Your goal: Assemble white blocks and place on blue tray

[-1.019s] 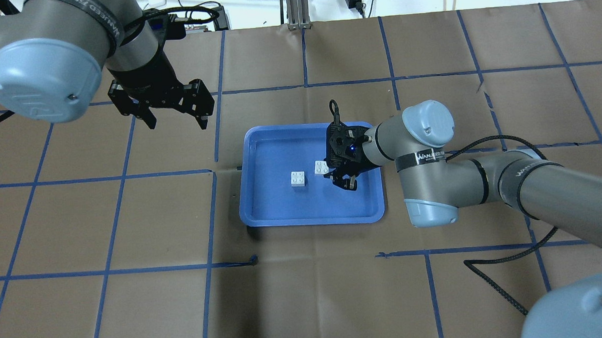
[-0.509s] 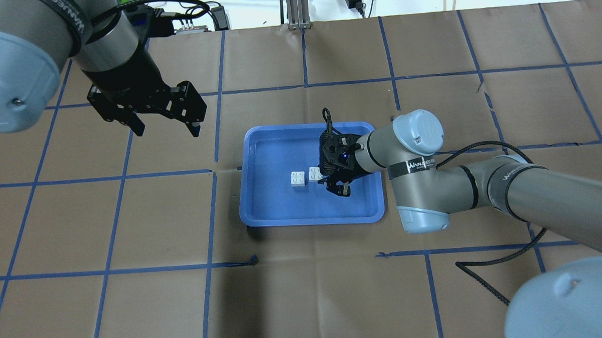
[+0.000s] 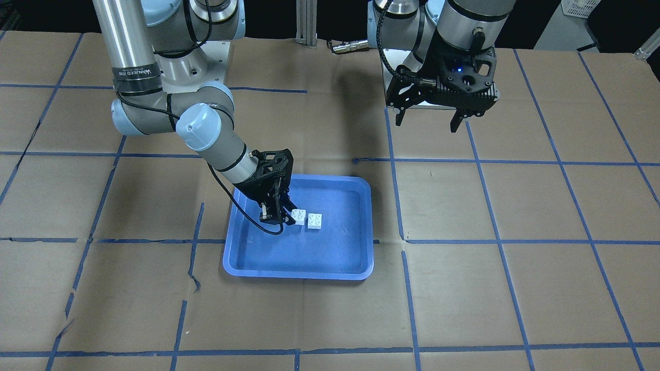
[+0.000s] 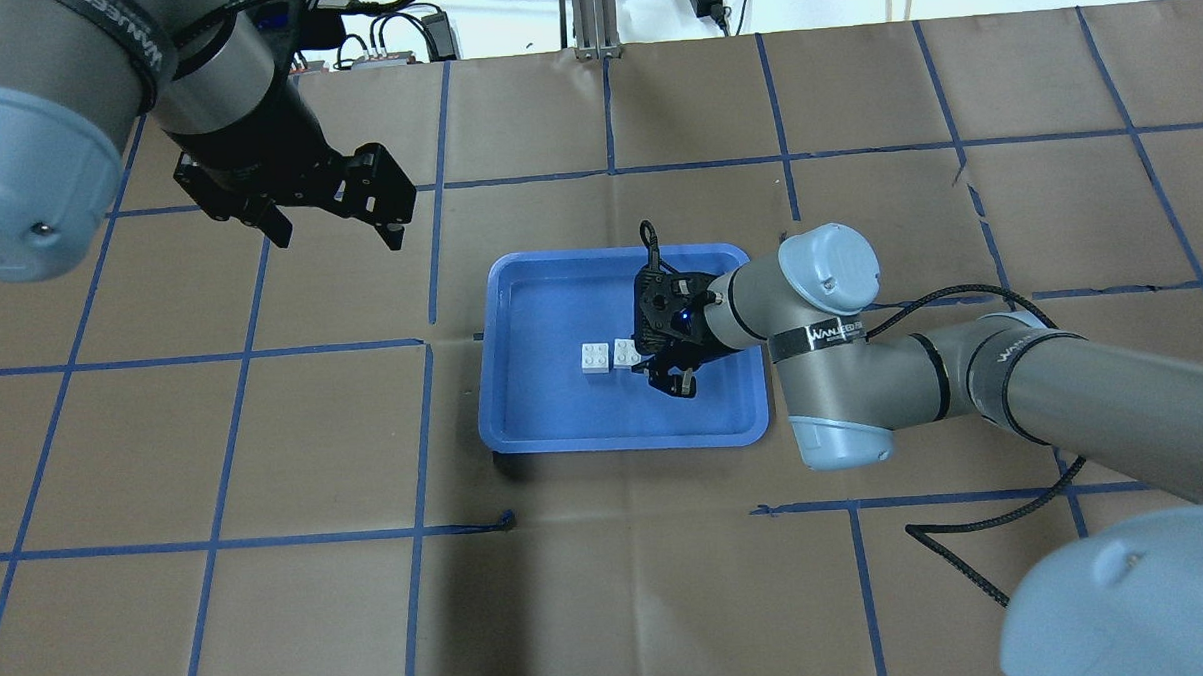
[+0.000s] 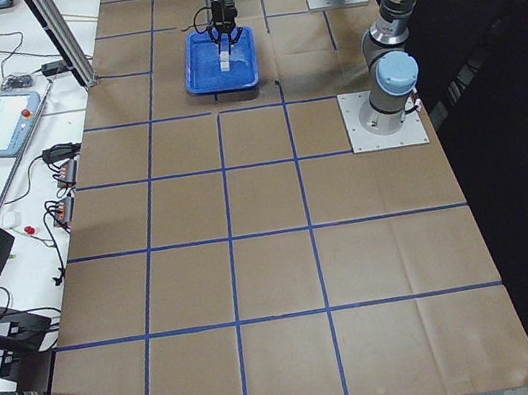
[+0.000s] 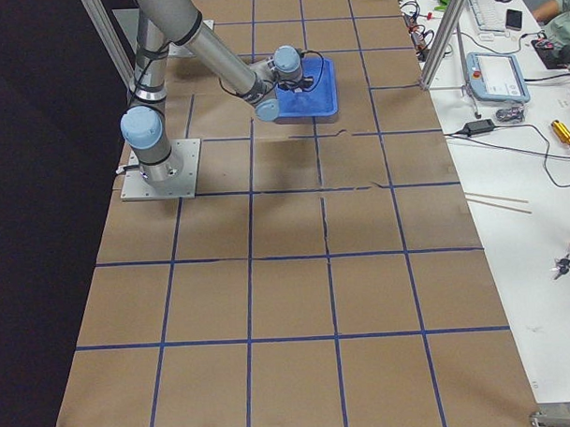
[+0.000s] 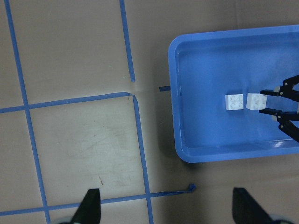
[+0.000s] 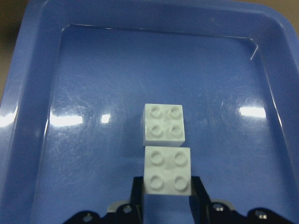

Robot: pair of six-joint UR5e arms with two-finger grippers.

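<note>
The blue tray (image 4: 541,310) lies mid-table; it also shows in the front view (image 3: 309,257). Two white blocks sit side by side in it. The free white block (image 4: 594,357) rests studs up on the tray floor. My right gripper (image 4: 642,360) is low in the tray, shut on the other white block (image 4: 626,353), right beside the first. In the right wrist view the held block (image 8: 167,171) sits between my fingers, a thin gap from the free block (image 8: 163,123). My left gripper (image 4: 338,235) is open and empty, high over the table left of the tray.
The table is brown paper with a blue tape grid (image 4: 422,344). A black cable (image 4: 969,535) trails from the right arm over the table. The left wrist view shows the tray (image 7: 201,93) with both blocks and the right gripper's fingers (image 7: 280,114).
My right gripper has carried its white block leftward until it sits right beside the free block. My left arm has risen a little, still open.
</note>
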